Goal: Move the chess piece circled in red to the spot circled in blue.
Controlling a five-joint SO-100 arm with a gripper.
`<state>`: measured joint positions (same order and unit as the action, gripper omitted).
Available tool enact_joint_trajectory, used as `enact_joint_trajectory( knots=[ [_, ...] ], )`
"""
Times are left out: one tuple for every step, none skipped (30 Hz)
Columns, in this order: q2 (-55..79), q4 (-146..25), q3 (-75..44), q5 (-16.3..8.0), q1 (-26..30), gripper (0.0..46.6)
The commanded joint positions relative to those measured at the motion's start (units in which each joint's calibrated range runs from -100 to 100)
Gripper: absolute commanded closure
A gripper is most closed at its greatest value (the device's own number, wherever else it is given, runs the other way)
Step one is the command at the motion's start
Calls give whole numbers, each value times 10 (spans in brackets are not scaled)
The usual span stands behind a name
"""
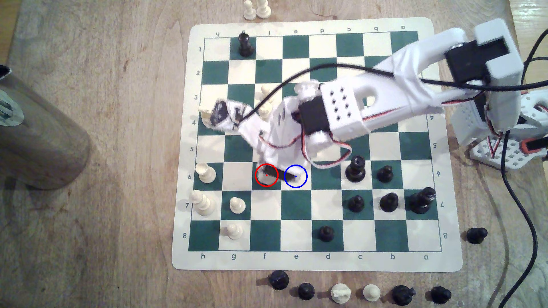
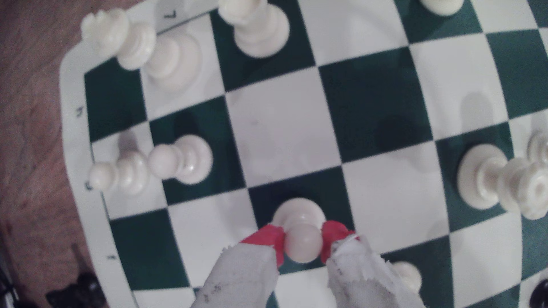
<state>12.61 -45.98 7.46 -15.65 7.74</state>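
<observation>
My gripper is clamped on the white pawn's ball head, red tips pressing either side. Pawn's base sits on a green sq of the chess mat, f-file, row 6, toward the mat's h-side edge. Blue-ringed cream sq is right beside it on e.

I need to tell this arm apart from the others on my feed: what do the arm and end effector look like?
The arm is white printed plastic with black servo blocks; one link has a grid of small holes. A black cable runs along it, plus thin red, white and black wires. The end effector has two fingers wrapped in frayed white tape, tipped with red pads.
</observation>
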Motion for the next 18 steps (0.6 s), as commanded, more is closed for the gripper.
enact_joint_trajectory(
  knots=[
    [-130,8,-28,8,-16,464],
    [-156,8,-12,11,-17,464],
    [-169,8,-2,12,-17,464],
    [-179,8,8,13,-18,464],
    [-190,8,21,14,-18,464],
    [-199,8,35,15,-18,464],
    [-219,18,71,17,-18,464],
    [-228,24,91,19,-18,464],
    [-234,27,105,19,-18,464],
    [-240,30,119,20,-18,464],
    [-250,38,148,21,-17,464],
    [-255,41,161,21,-15,464],
    [-260,45,176,21,-12,464],
    [-264,49,187,22,-10,464],
    [-269,54,199,23,-7,464],
    [-271,60,216,24,-4,464],
    [-270,63,223,25,-3,464],
    [-269,67,229,26,-2,464]
  ],
)
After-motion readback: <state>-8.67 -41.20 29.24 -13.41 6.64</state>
